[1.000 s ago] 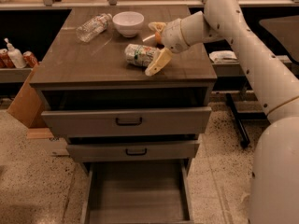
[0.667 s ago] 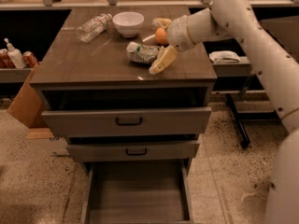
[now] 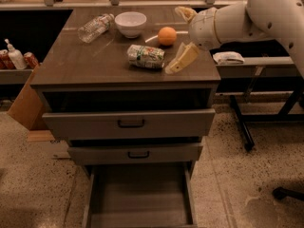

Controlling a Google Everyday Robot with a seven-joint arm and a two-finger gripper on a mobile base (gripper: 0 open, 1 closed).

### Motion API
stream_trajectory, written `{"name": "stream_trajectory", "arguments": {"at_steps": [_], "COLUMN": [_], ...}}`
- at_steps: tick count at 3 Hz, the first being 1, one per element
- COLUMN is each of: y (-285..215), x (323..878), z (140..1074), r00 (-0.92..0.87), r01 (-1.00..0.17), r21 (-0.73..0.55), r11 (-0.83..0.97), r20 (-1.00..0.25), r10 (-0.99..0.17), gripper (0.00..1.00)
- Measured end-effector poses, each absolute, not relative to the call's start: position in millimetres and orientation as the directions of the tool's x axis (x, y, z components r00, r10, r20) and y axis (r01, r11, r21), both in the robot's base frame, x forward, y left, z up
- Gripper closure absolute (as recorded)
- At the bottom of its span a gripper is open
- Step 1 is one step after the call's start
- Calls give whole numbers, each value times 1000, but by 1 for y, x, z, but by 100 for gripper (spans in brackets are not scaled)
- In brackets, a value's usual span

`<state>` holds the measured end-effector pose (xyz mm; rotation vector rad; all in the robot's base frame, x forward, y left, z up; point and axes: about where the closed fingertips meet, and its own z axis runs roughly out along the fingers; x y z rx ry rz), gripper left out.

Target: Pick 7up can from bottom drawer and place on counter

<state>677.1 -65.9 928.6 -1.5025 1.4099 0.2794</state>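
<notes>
Camera view shows the can [image 3: 146, 56] lying on its side on the tabletop [image 3: 85, 65], a little right of the middle and not far from the front edge. A second ago the hand [image 3: 179, 39] was right beside the can. Now the hand has pulled back toward the right edge, and there is a clear gap between it and the can. The hand is wide open and holds nothing (the orange [image 3: 167, 35] just happens to sit close by it, further back). The can has not rolled away. The bottom drawer [image 3: 140, 198] is pulled out and its floor is bare. So I think the job is as good as done: the can is out and set down, and the hand only needs to move off.
</notes>
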Motion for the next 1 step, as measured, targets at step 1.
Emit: {"name": "stream_trajectory", "arguments": {"at_steps": [1], "y": [-66], "x": [677], "z": [929], "r00": [290], "r01": [-846], "r21": [-496], "r11": [197], "r20": [-737], "r10": [-611], "gripper": [0]}}
